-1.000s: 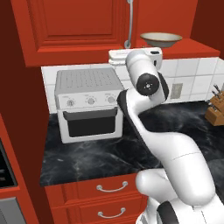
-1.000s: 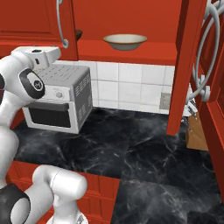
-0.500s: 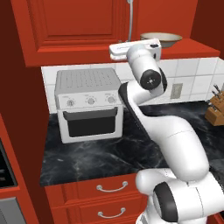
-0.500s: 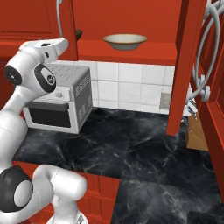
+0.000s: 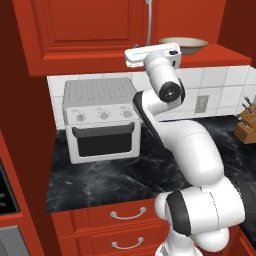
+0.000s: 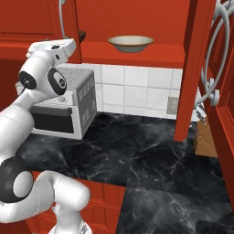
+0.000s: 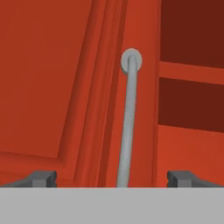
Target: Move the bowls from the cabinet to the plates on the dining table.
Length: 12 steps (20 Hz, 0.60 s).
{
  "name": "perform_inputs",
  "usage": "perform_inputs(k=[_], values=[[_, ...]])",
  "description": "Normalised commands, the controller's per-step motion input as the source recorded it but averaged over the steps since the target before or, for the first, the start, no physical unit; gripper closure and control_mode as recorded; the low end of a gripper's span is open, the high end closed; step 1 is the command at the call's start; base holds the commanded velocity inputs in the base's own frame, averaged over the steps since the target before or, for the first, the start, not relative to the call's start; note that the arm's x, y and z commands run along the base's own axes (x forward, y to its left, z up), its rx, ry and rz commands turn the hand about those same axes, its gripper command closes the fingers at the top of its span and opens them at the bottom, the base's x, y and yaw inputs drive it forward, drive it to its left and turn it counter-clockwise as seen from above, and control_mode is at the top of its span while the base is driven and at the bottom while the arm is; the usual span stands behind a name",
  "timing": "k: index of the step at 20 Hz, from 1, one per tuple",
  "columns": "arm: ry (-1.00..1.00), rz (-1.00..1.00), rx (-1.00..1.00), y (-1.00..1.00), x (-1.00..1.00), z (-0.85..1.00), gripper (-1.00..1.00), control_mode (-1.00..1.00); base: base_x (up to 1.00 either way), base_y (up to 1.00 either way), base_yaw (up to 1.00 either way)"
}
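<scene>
Bowls are waiting: the cream bowl [image 6: 130, 43] is sitting inside the cabinet [image 6: 137, 54] while the spread tool [image 7: 112, 178] is lining up on the closed door's handle [image 7: 127, 122], likely to grip and pull.

Arm reared up high, wrist level — gripper [image 7: 112, 179] with fingers spread wide, holding nothing.

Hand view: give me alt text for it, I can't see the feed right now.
The open gripper faces a closed red cabinet door, its long silver handle running up between the two fingertips. Darker open cabinet interior shows at right.
</scene>
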Motion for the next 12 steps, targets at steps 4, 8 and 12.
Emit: perform_inputs(k=[4, 8, 12], values=[[0.0, 0.0, 0.0, 0.0, 0.42, 0.06, -1.0, -1.0, 0.0, 0.0, 0.0], [-0.02, 0.0, 0.0, -0.02, 0.33, 0.13, -1.0, -1.0, 0.0, 0.0, 0.0], [-0.03, 0.0, 0.0, -0.04, 0.23, 0.06, -1.0, -1.0, 0.0, 0.0, 0.0]])
